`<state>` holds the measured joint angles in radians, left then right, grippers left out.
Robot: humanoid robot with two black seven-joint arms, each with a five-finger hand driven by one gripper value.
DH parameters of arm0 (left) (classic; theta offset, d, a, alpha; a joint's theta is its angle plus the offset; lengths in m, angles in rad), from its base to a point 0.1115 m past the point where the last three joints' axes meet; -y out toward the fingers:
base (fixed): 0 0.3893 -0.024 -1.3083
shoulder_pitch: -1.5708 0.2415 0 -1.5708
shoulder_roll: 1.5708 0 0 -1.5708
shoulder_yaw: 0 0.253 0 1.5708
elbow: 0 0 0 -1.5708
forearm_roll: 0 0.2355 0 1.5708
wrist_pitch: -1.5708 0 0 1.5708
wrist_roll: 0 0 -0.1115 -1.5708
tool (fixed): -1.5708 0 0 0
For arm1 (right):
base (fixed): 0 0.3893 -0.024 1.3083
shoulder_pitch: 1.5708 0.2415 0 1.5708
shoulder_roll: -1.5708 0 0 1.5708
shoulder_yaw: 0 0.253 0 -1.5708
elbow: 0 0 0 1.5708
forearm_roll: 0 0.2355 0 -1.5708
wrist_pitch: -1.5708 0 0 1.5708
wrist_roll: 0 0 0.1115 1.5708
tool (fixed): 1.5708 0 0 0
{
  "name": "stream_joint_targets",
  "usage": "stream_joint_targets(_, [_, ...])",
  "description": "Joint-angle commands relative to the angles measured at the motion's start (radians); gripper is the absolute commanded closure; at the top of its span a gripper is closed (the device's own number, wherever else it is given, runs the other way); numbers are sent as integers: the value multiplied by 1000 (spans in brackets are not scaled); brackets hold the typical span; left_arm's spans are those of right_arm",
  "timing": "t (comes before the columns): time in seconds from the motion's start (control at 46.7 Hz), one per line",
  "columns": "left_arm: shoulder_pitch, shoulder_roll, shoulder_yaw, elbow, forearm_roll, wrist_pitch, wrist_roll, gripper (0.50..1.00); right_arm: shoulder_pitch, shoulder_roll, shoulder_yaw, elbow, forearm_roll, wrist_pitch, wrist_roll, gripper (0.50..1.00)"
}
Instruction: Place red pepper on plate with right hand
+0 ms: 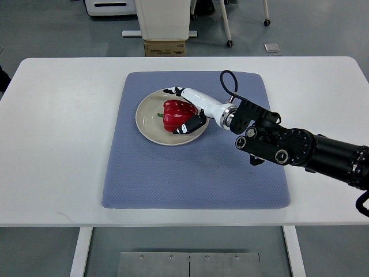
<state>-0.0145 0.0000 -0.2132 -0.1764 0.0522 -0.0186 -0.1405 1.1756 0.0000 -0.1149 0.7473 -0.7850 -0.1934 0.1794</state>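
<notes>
White table [57, 133], blue mat [190, 173]. Red pepper [176, 114] sits on the plate [147, 118], right hand [187, 109] around it, fingers open on both sides. Best move: keep fingers wide, lift straight up, avoid nudging the pepper.

A lab: white table [57, 144], grey floor [46, 29], castered equipment legs [229, 41].

A red pepper [174, 113] sat on a round plate [147, 120]. The plate lay on a blue mat [190, 173] on a white table [57, 144]. The right hand [189, 109] reached in from the right side. Its fingers [187, 126] were open around the pepper, over the plate. A box [165, 48] stood on the floor behind the table.
</notes>
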Motion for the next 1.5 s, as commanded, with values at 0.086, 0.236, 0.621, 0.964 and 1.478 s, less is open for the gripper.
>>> stream_joint_targets(0.086, [-1, 0, 0, 0, 0, 0, -1, 500, 15, 0, 34, 1, 3, 0, 0, 500])
stream_joint_targets(0.236, [1, 0, 0, 0, 0, 0, -1, 500, 16, 0, 118, 3, 3, 2, -5, 500])
stream_joint_targets(0.621, [1, 0, 0, 0, 0, 0, -1, 500, -89, -12, 408, -9, 40, -23, -6, 500])
stream_joint_targets(0.964, [1, 0, 0, 0, 0, 0, 1, 500, -246, 0, 849, -31, 44, -58, -9, 500])
stream_joint_targets(1.478, [1, 0, 0, 0, 0, 0, -1, 500, -382, 0, 1135, 49, 46, -64, 3, 500])
